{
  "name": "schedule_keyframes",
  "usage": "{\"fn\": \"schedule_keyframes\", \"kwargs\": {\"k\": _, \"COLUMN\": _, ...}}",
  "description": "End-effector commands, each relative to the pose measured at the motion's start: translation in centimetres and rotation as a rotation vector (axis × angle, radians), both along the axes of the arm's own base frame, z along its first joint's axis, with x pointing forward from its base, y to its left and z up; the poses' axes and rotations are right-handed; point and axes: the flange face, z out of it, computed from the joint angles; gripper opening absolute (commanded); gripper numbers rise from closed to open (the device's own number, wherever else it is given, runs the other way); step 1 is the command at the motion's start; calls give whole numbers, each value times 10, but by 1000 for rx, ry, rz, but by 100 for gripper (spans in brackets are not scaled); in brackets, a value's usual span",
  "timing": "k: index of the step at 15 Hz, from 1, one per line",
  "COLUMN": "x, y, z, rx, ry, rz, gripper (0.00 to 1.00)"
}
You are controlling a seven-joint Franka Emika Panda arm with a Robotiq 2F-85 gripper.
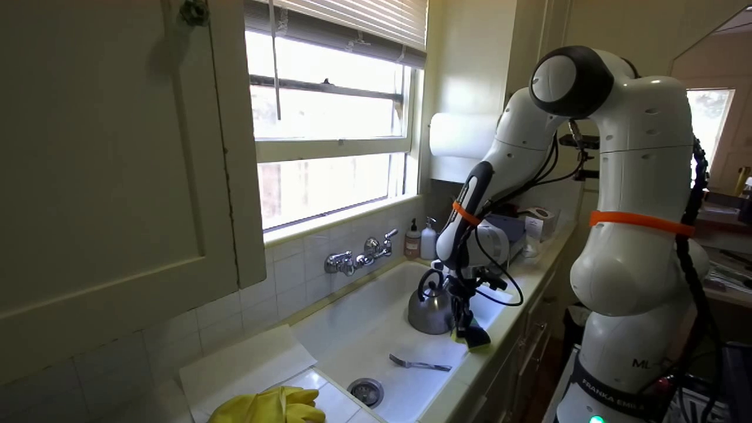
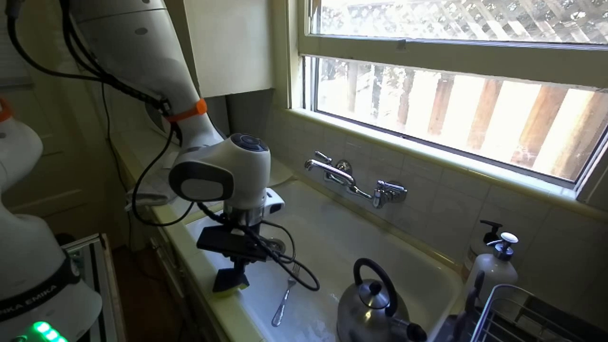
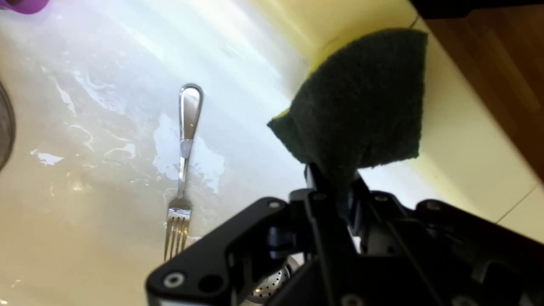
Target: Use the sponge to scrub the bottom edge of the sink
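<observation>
The sponge [image 3: 365, 102], dark green on its upper face with yellow showing beneath, is pinched and bent along one end. My gripper [image 3: 335, 176] is shut on that end, and the rest of the pad fans out past the fingertips. In both exterior views the sponge [image 1: 474, 338] is at the front side of the white sink [image 1: 358, 352], over the rim where basin meets counter. Its yellow underside [image 2: 230, 292] faces down at that edge; whether it presses on the rim I cannot tell. The gripper hides the pinched part of the pad.
A fork [image 3: 185, 144] lies on the wet basin floor near the drain [image 1: 365, 392]. Inside the sink stands a steel kettle [image 2: 373, 308]. Chrome taps [image 2: 356, 180] project from the back wall. Yellow gloves [image 1: 270, 405], soap bottles [image 1: 420, 239] and a dish rack [image 2: 503, 313] border the basin.
</observation>
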Motion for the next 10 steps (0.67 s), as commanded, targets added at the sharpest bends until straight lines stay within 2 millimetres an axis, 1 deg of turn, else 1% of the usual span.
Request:
{"fn": "schedule_keyframes", "kwargs": {"k": 1, "x": 0, "y": 17, "z": 6, "rx": 63, "ry": 36, "rz": -15, "gripper": 3}}
{"fn": "schedule_keyframes", "kwargs": {"k": 5, "x": 5, "y": 34, "z": 6, "rx": 103, "ry": 89, "rz": -54, "gripper": 3}}
{"fn": "schedule_keyframes", "kwargs": {"k": 10, "x": 17, "y": 60, "z": 11, "rx": 87, "ry": 121, "rz": -70, "gripper": 3}}
